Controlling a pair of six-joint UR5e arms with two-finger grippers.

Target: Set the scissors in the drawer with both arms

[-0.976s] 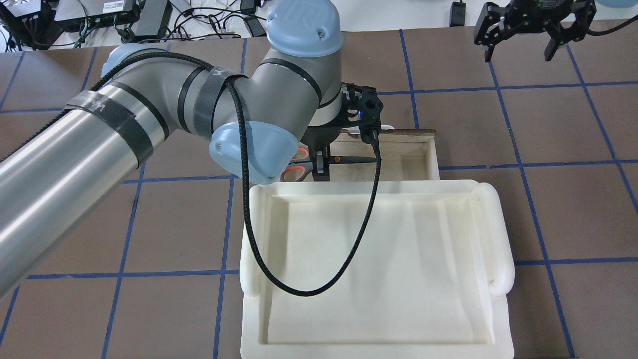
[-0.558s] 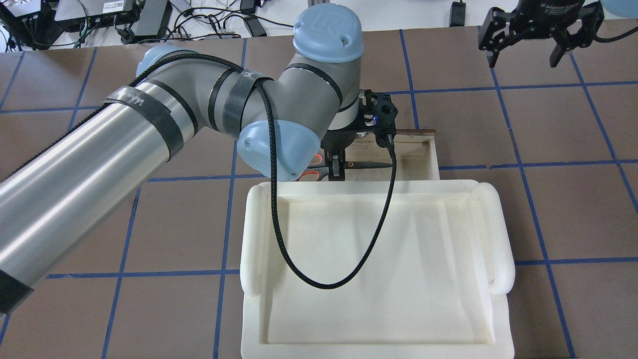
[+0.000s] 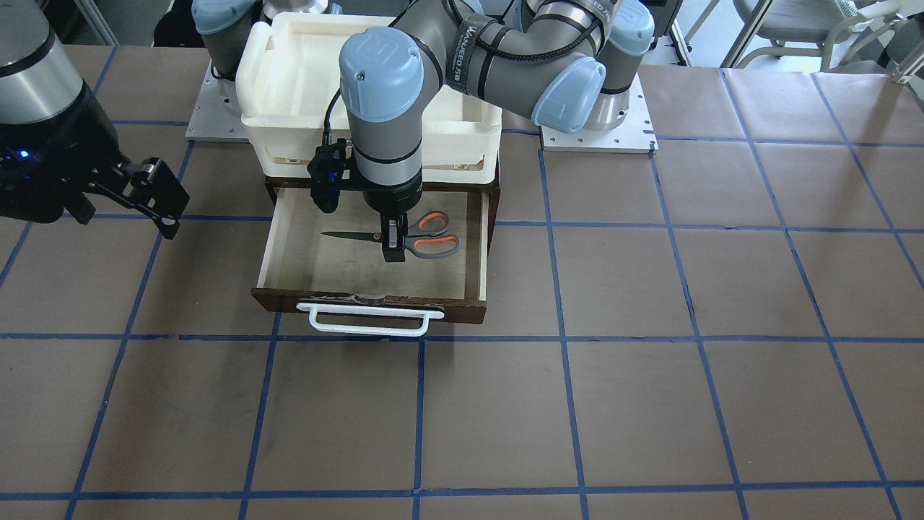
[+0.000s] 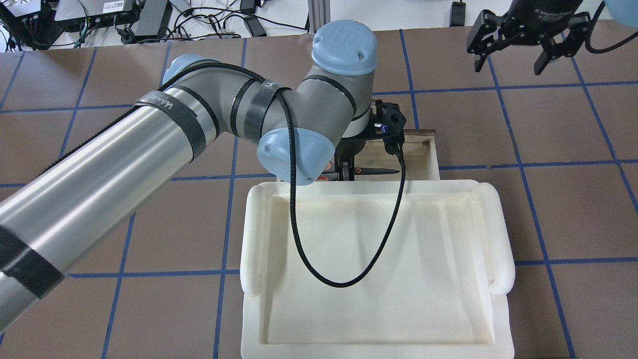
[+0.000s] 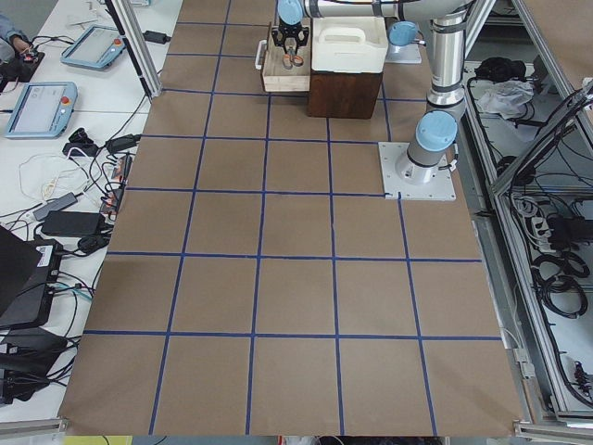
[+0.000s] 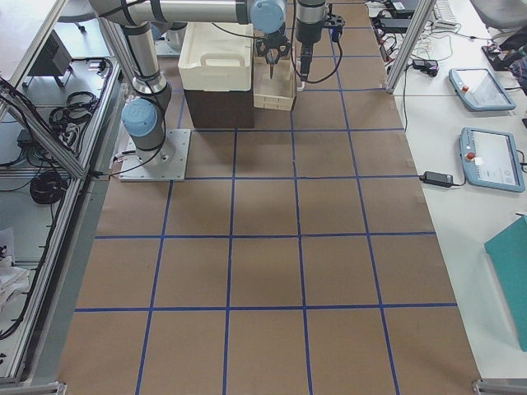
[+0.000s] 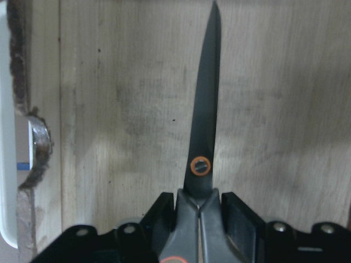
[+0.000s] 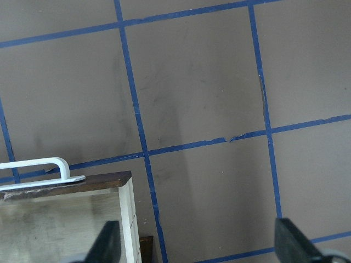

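Drawer point(image 3: 478, 245) open below cream tray point(image 3: 281, 94). Right gripper point(image 4: 508, 55) splayed, empty, well apart. Left gripper point(image 3: 393, 247) clenched on scissors point(image 3: 350, 235) near pivot, over drawer floor. Risk: let go high, scissors bounce or skid; sticking pads drag them out.

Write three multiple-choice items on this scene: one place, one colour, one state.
1. Where are the scissors? A in the cream tray; B in the left gripper, over the drawer; C on the table.
2. The drawer's bar handle is: A white; B black; C orange.
3. The right gripper is: A shut on the scissors; B shut on the handle; C open, empty.
B: the front view shows it clamping them above the drawer floor. A: the bar is plainly white. C: its fingers stand apart, nothing between.
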